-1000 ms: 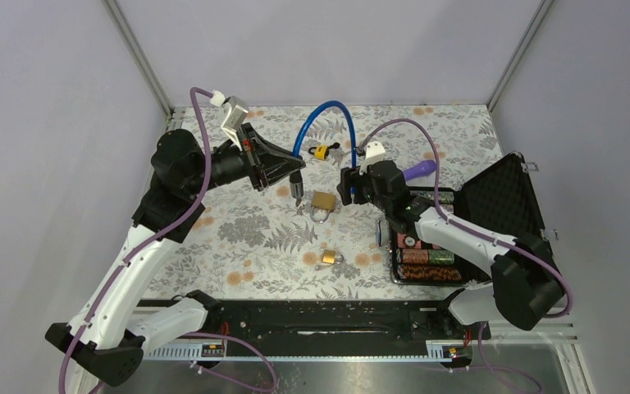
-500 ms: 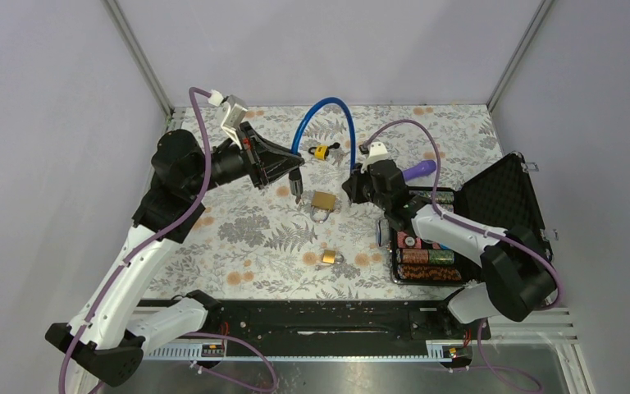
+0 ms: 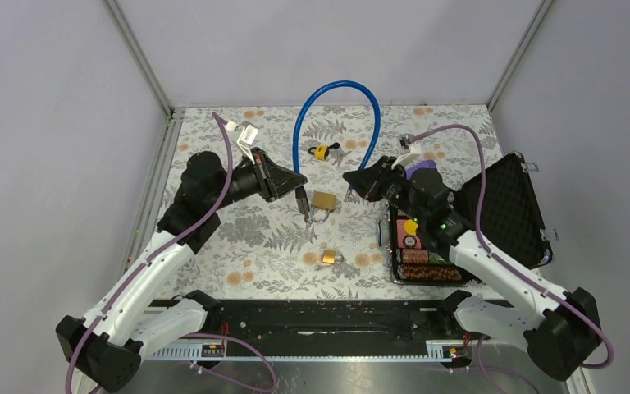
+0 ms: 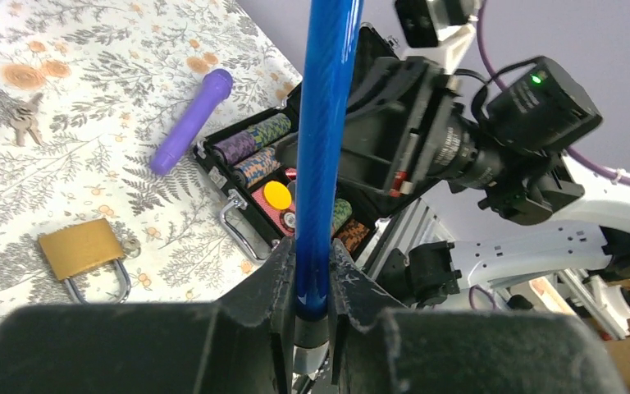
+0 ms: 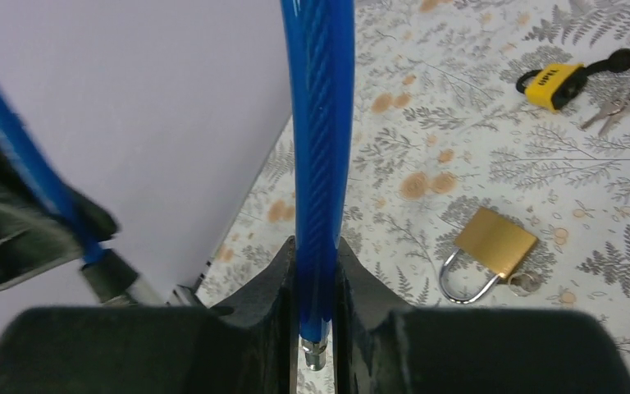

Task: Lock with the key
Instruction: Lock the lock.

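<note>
A blue cable lock (image 3: 336, 84) arches high over the table, one end in each gripper. My left gripper (image 3: 301, 193) is shut on the end with the black and silver lock barrel (image 4: 310, 349); the cable (image 4: 321, 123) rises from between its fingers (image 4: 312, 254). My right gripper (image 3: 353, 182) is shut on the other end (image 5: 318, 123), and the bare metal pin (image 5: 315, 355) pokes out below its jaws (image 5: 316, 254). A bunch of keys (image 3: 335, 148) lies on the table beside a yellow padlock (image 3: 321, 152), behind both grippers and untouched.
A brass padlock (image 3: 322, 203) lies between the two grippers, and a smaller one (image 3: 328, 258) nearer the front. An open black case (image 3: 504, 205) with poker chips (image 3: 426, 256) stands at the right. A purple cylinder (image 4: 190, 121) lies behind it.
My right gripper has shut on the cable's free end. Both arms have shifted, and the blue arch now stands taller and wider.
</note>
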Robot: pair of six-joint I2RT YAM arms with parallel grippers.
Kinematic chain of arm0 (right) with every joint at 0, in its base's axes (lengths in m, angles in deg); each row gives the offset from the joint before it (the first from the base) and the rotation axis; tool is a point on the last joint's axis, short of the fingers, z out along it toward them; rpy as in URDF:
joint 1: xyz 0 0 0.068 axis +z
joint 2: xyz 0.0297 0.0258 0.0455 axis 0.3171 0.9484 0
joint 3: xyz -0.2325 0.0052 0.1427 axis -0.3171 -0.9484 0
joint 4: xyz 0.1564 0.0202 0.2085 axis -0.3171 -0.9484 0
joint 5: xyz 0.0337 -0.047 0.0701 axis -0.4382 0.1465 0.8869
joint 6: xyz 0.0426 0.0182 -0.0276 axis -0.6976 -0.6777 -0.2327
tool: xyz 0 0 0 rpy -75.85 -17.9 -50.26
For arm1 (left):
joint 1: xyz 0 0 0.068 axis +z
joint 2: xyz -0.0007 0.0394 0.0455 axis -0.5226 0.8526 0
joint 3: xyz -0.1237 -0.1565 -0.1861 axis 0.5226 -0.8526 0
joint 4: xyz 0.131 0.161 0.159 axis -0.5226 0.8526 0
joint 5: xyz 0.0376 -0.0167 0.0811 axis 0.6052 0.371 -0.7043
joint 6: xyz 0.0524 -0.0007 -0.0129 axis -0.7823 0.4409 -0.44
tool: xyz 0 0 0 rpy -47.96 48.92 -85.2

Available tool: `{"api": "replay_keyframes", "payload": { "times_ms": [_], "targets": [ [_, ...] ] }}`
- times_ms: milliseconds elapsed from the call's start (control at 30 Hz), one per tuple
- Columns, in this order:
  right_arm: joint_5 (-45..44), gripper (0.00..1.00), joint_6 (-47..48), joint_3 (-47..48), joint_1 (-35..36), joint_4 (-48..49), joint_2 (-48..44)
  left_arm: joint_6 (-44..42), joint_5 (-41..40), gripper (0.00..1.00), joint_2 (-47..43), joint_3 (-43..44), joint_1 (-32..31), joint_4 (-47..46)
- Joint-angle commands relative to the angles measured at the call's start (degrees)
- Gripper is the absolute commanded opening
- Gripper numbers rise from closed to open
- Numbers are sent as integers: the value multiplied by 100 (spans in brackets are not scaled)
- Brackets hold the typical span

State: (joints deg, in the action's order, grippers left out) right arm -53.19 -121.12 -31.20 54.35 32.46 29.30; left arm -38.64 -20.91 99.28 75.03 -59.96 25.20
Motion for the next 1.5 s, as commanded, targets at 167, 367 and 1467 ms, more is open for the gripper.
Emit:
{"api": "replay_keyframes", "payload": {
  "times_ms": [167, 367, 1467],
  "targets": [
    [-868, 0, 197, 36, 1022, 1382, -740, 2040, 131, 0, 457, -528, 23, -2104],
    [-976, 0, 1009, 437, 1439, 1873, -601, 3402, 538, 0, 786, -844, 23, -3720],
    [-390, 0, 1789, 923, 1527, 2666, -372, 4489, 579, 0, 1137, -875, 16, -4709]
  ]
}}
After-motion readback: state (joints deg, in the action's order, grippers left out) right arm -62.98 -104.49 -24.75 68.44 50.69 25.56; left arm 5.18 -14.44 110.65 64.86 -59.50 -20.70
